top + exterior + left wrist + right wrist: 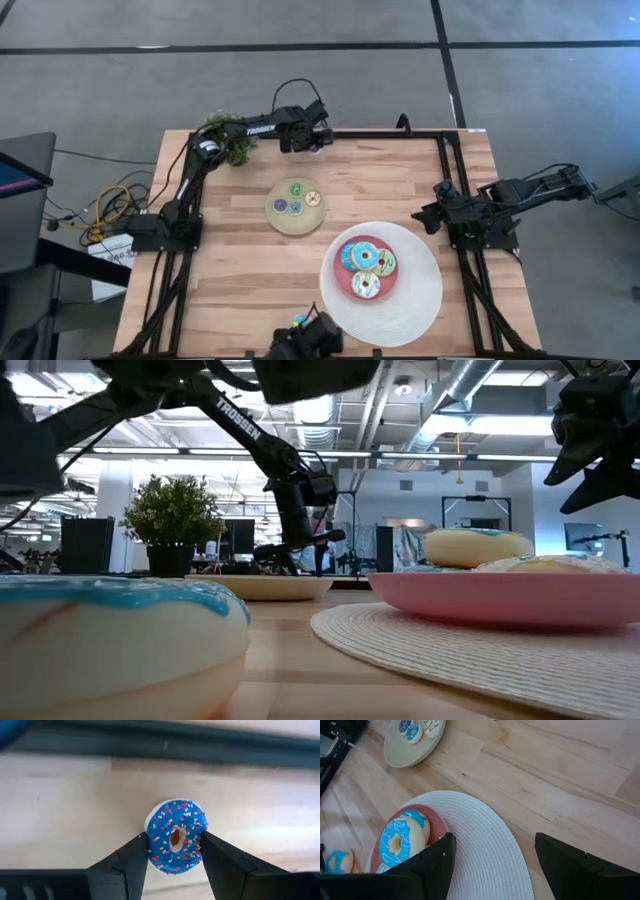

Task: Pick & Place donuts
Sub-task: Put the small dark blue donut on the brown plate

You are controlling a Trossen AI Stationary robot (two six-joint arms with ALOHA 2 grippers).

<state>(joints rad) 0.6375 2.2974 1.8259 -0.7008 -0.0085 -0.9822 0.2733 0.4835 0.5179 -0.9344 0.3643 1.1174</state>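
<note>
Four large iced donuts (365,268) are sitting on the pink centre of the big white woven plate (420,300) in the high view, while three tiny donuts (297,197) are lying on the small tan plate (280,217). The left gripper (316,140) is reaching to the table's far edge beside a potted plant (228,135); the right gripper (428,217) is hanging near the table's right side.

In the low view, a blue-iced donut (110,645) is filling the near left corner, resting on the wooden table (290,670).

In the left wrist view, the left gripper (174,860) is clamping a dark blue sprinkled donut (176,836) between both fingers.

In the right wrist view, the right gripper (495,865) is spreading wide with nothing in it, above the white plate's rim (485,845), near a light blue donut (400,842).
</note>
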